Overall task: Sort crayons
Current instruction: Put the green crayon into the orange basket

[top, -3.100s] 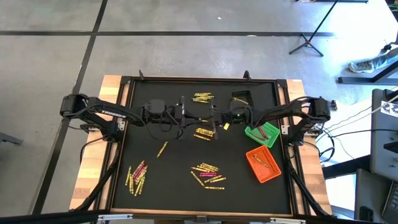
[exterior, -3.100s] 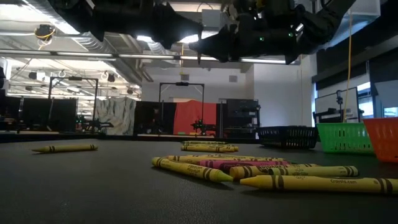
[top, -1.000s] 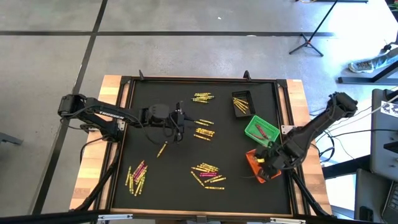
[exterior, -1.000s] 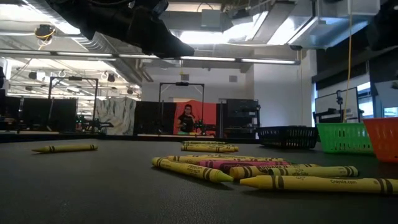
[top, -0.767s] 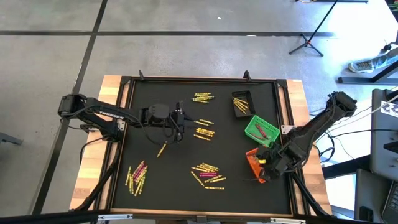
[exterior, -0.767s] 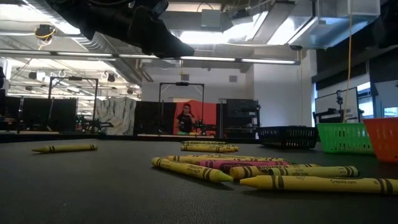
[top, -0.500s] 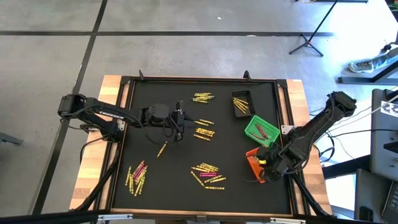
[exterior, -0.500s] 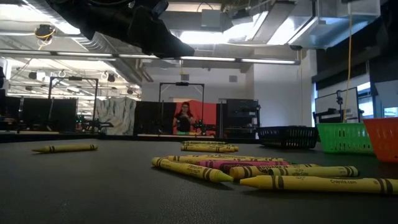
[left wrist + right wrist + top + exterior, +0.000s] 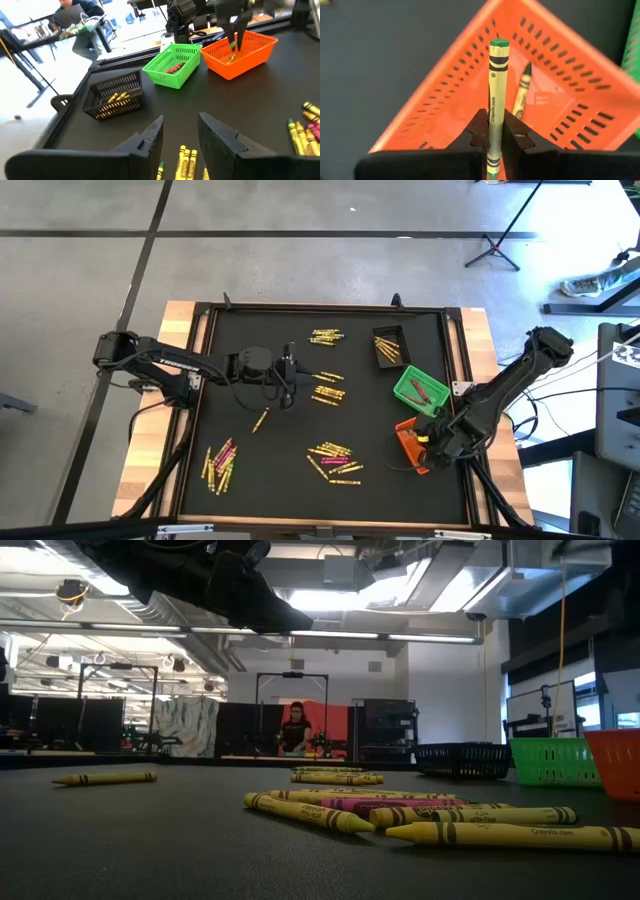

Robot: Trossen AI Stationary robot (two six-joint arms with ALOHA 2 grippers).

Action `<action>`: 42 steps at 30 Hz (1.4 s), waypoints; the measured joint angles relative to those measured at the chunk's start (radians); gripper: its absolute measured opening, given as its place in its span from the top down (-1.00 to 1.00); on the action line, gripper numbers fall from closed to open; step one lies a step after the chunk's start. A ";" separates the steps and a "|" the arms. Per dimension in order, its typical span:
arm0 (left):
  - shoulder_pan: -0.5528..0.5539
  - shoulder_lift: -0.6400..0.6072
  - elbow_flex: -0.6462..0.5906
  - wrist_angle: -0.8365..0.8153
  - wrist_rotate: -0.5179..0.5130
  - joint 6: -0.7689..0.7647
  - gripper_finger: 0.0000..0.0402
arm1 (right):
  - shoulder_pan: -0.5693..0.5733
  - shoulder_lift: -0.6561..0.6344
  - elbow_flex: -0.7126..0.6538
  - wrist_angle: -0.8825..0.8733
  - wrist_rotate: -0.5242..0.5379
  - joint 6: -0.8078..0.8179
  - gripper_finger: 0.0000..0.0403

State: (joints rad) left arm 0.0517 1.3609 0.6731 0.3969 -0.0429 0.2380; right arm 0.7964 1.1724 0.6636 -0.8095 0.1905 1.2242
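Two grippers are at work over the black worktop [image 9: 290,440]. The right gripper [image 9: 494,131] is clamped on a green-tipped crayon [image 9: 494,100] with a yellowish wrapper, which stands upright between its fingers directly above the orange bin [image 9: 470,100]. In the high view this gripper [image 9: 425,452] sits over the orange bin [image 9: 406,442] at the near right of the worktop. One more crayon [image 9: 522,94] lies on the bin's floor.

The left gripper [image 9: 180,134] hangs with its jaws apart and nothing between them, left of the worktop's middle [image 9: 287,370], above a few yellow crayons [image 9: 186,161].

Loose crayons lie in several groups: a cluster at the far middle [image 9: 325,336], one near the centre [image 9: 328,393], a single yellow one [image 9: 260,420] to the left of centre, a yellow and pink pile at the near left [image 9: 219,464], and another mixed pile at the near middle [image 9: 335,460].

A black bin [image 9: 389,348] at the far right holds yellow crayons [image 9: 116,99]. Just near of it, the green bin [image 9: 420,391] holds red ones [image 9: 173,68].

In the low view a person [image 9: 296,728] stands in the room well beyond the worktop.
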 joint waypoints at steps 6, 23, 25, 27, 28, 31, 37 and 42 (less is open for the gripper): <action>0.002 0.000 -0.001 0.043 0.000 0.197 0.47 | -0.033 -0.082 0.058 -0.071 0.029 -0.022 0.91; 0.130 0.000 -0.001 0.184 -0.001 0.253 0.47 | 0.070 -0.108 -0.062 0.022 0.048 0.107 0.90; 0.137 0.000 -0.001 0.188 -0.001 0.238 0.47 | 0.088 -0.108 -0.062 0.015 0.052 0.104 0.90; 0.140 0.000 -0.001 0.192 -0.001 0.236 0.47 | 0.112 -0.107 -0.062 0.015 0.060 0.102 0.90; 0.140 0.000 -0.001 0.196 -0.001 0.236 0.47 | 0.123 -0.105 -0.062 0.015 0.070 0.095 0.90; 0.140 0.000 -0.001 0.210 -0.001 0.243 0.47 | 0.149 -0.104 -0.062 0.014 0.114 0.076 0.90; 0.136 0.000 -0.001 0.210 -0.001 0.234 0.47 | 0.169 -0.089 -0.080 0.027 0.140 0.076 0.90; 0.116 0.000 -0.001 0.209 0.000 0.235 0.47 | 0.127 -0.088 -0.131 0.068 0.132 0.099 0.81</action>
State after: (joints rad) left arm 0.1676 1.3613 0.6724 0.6061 -0.0429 0.4725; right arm 0.9239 1.0843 0.5324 -0.7411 0.3221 1.3232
